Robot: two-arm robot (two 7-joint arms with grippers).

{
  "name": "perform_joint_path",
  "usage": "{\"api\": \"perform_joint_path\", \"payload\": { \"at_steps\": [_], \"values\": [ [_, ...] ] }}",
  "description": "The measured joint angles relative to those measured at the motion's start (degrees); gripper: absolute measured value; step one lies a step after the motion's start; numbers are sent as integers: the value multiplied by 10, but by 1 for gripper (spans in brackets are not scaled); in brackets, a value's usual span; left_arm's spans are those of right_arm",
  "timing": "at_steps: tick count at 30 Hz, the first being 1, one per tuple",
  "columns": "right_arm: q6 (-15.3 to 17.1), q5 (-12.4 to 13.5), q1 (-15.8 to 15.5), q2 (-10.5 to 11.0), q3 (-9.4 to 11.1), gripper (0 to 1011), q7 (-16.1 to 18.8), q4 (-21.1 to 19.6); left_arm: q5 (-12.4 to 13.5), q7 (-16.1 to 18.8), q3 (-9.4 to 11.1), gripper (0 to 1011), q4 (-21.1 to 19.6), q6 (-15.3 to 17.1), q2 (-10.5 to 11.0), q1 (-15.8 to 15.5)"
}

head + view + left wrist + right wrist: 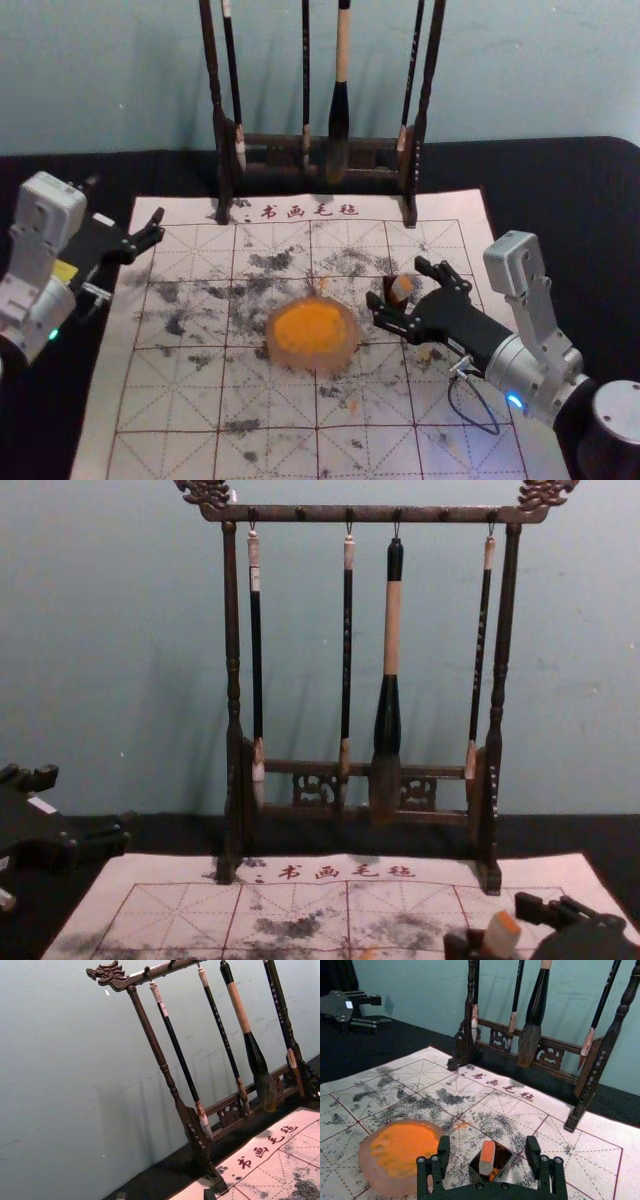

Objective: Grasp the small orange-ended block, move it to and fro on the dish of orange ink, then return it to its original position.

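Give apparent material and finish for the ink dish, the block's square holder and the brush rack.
Ink dish: probably frosted glass or resin, maybe stone; smooth, pinkish, cloudy rim.
Square holder: metal or hard plastic, can't tell which; thin straight walls, faint sheen.
Brush rack: likely dark-stained, semi-gloss wood; turned posts, carved ends, soft highlights.

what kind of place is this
Probably a calligraphy or painting practice setup: brushes hang from a dark carved rack, a gridded felt mat with Chinese characters lies on the table, and a dish of orange ink sits on it.
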Motion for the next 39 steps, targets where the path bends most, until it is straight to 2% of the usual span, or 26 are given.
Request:
{"api": "perform_joint_path", "payload": {
  "at_steps": [4,7,10,11,24,25,29,39],
  "values": [
    [0,0,0,0,0,915,0,0,0,0,0,1001,0,0,0,0],
    [0,1,0,0,0,810,0,0,0,0,0,1001,0,0,0,0],
    [0,1,0,0,0,747,0,0,0,0,0,1001,0,0,0,0],
    [0,1,0,1,-1,691,0,0,0,0,0,1002,0,0,0,0],
    [-1,2,0,1,-1,306,-1,0,0,0,0,1001,0,0,0,0],
    [-1,2,0,1,-1,244,-1,0,0,0,0,1001,0,0,0,0],
    [-1,2,0,1,-1,142,-1,0,0,0,0,1001,0,0,0,0],
    [-1,2,0,1,-1,133,-1,0,0,0,0,1001,0,0,0,0]
  ]
}}
